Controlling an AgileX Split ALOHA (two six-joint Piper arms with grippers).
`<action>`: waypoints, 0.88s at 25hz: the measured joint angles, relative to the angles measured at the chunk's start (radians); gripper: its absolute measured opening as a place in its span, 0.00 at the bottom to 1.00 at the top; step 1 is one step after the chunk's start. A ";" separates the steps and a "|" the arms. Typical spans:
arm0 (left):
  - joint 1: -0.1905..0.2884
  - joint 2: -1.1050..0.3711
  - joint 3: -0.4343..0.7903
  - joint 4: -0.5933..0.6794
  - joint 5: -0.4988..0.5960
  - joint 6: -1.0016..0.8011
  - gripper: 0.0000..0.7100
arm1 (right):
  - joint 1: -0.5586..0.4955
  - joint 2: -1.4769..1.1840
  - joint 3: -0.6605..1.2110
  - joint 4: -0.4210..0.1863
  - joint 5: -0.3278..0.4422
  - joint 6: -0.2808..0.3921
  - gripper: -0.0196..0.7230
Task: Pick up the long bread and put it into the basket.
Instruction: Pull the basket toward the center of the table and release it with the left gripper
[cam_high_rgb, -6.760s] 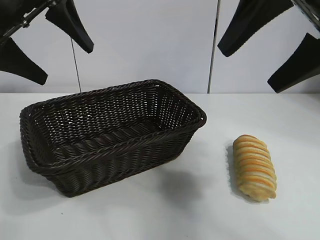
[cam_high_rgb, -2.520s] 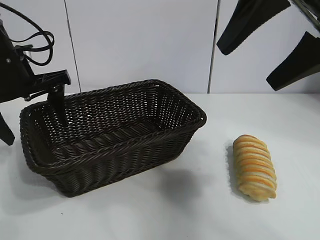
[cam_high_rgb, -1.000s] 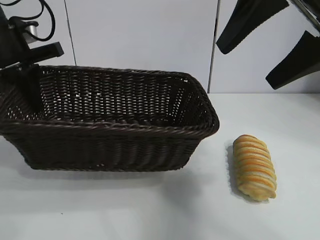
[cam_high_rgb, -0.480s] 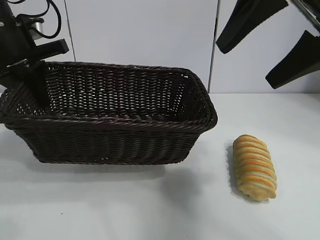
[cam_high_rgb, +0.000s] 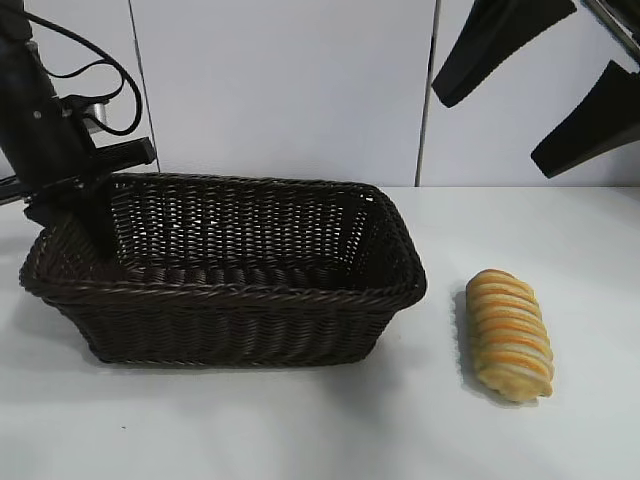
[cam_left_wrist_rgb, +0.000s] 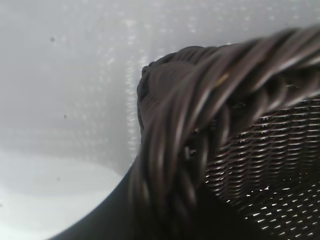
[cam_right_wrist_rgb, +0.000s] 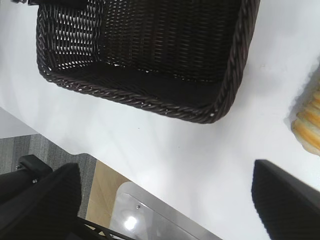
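- Bread first: the long bread (cam_high_rgb: 509, 335) lies nearest the exterior camera of the things on the white table (cam_high_rgb: 300, 420), alone, just beside the basket's right end but not touching it. I read its long axis as running roughly front to back, leaning slightly toward the camera's right at the near end, with the stripes crossing it.
- Next back, the basket (cam_high_rgb: 230, 300) sits flat on the table, its long side facing the camera. I see nothing inside it.
- At the basket's far left corner my left gripper (cam_high_rgb: 75, 215) is clamped on the braided rim, one finger (cam_high_rgb: 95, 225) inside the wall; the left wrist view is filled by that rim (cam_left_wrist_rgb: 200, 125), right up against the camera. So it has hold of the basket, not the bread.
- Nearest the camera and highest, my right gripper (cam_high_rgb: 535, 85) hangs above the table's right side with its jaws spread wide and nothing between them. In the right wrist view its fingers (cam_right_wrist_rgb: 287, 207) frame the table, with the edge of the bread (cam_right_wrist_rgb: 310, 122) just visible.
- My judgement: the right arm is plainly the nearer one, and the bread lies below it and away from the camera. I'd want the jaws to come down across the loaf's short width, closing along the stripes rather than end to end.
- The left arm's hold should steady the basket for the drop.
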 joint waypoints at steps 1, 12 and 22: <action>0.000 0.005 -0.001 -0.002 0.000 0.000 0.14 | 0.000 0.000 0.000 0.000 0.000 0.000 0.89; 0.000 0.006 -0.001 0.001 0.020 -0.028 0.29 | 0.000 0.000 0.000 0.000 0.000 0.000 0.89; 0.000 -0.005 -0.009 0.011 0.045 -0.048 0.97 | 0.000 0.000 0.000 -0.001 0.000 0.000 0.89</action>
